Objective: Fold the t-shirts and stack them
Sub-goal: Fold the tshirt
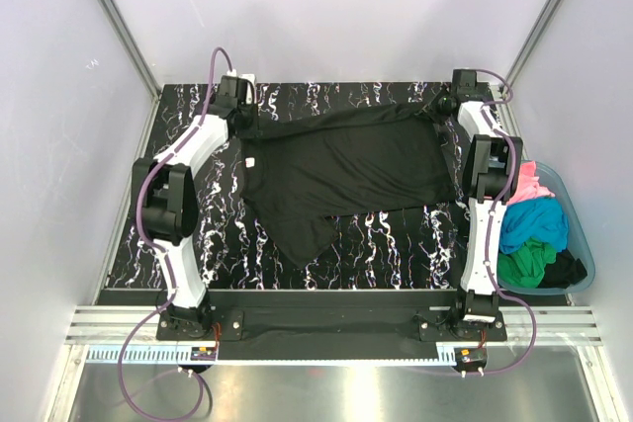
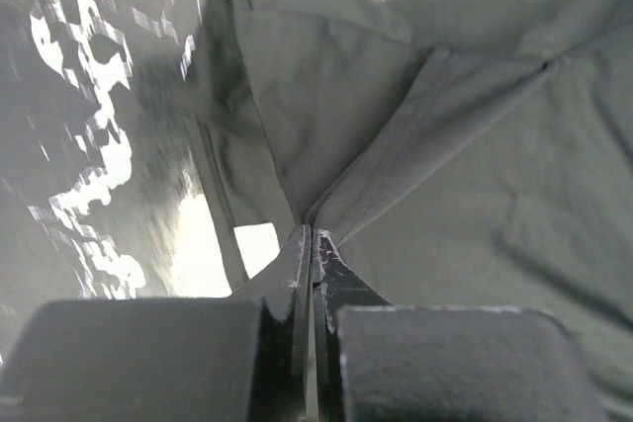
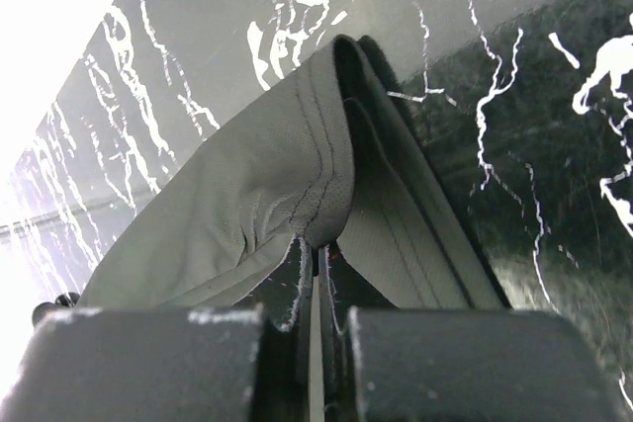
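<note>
The large black t-shirt (image 1: 346, 170) lies spread across the back of the black marbled table (image 1: 386, 244), with one sleeve hanging toward the front left. My left gripper (image 1: 249, 114) is shut on the shirt's far left corner; in the left wrist view (image 2: 312, 236) the cloth (image 2: 475, 145) fans out from the closed tips. My right gripper (image 1: 442, 106) is shut on the far right corner; in the right wrist view (image 3: 321, 246) a stitched hem fold (image 3: 297, 165) is pinched between the tips. Pink (image 1: 529, 185), turquoise (image 1: 534, 224) and green (image 1: 524, 262) shirts lie in the tub.
The translucent teal tub (image 1: 584, 244) stands off the table's right edge beside the right arm. White walls close the table in at the back and on both sides. A metal rail (image 1: 326, 328) runs along the front by the arm bases.
</note>
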{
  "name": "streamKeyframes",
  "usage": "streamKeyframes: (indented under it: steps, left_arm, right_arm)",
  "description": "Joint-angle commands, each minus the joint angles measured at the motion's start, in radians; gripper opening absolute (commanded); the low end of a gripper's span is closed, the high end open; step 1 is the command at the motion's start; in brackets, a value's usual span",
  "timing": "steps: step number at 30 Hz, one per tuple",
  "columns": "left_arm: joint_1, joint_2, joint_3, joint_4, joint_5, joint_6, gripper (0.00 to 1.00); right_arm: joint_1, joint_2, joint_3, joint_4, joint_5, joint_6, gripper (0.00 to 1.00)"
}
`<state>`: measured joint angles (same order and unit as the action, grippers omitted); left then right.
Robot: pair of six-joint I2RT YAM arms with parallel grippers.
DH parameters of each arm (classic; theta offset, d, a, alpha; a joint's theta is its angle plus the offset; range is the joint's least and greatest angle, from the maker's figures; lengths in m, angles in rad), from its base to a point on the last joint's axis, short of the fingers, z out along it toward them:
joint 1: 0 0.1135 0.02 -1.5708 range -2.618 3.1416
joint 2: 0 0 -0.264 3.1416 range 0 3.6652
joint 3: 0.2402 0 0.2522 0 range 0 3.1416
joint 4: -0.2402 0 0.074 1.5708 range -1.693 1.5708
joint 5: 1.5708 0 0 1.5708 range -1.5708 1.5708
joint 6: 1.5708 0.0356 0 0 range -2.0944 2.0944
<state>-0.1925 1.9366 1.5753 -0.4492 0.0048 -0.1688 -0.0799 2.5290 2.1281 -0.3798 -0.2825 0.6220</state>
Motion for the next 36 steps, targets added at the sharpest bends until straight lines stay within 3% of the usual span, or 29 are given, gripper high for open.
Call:
streamKeyframes:
  steps: [1,11,27,36]
  left_arm:
    - [-0.015,-0.077,-0.030,-0.037,-0.052,-0.098,0.00]
    - [-0.025,-0.097,-0.127,-0.066,-0.037,-0.293,0.00]
    - [-0.036,-0.169,-0.218,-0.078,-0.066,-0.399,0.00]
    - [-0.071,-0.174,-0.278,-0.091,-0.032,-0.535,0.00]
  right_arm:
    - [-0.006,-0.110,-0.022,0.048,-0.020,-0.034,0.00]
    - [-0.018,-0.177,-0.143,0.076,-0.023,-0.050,0.00]
    - [-0.034,-0.223,-0.195,0.087,-0.069,-0.073,0.00]
    - [-0.035,-0.262,-0.293,0.108,-0.069,-0.082,0.00]
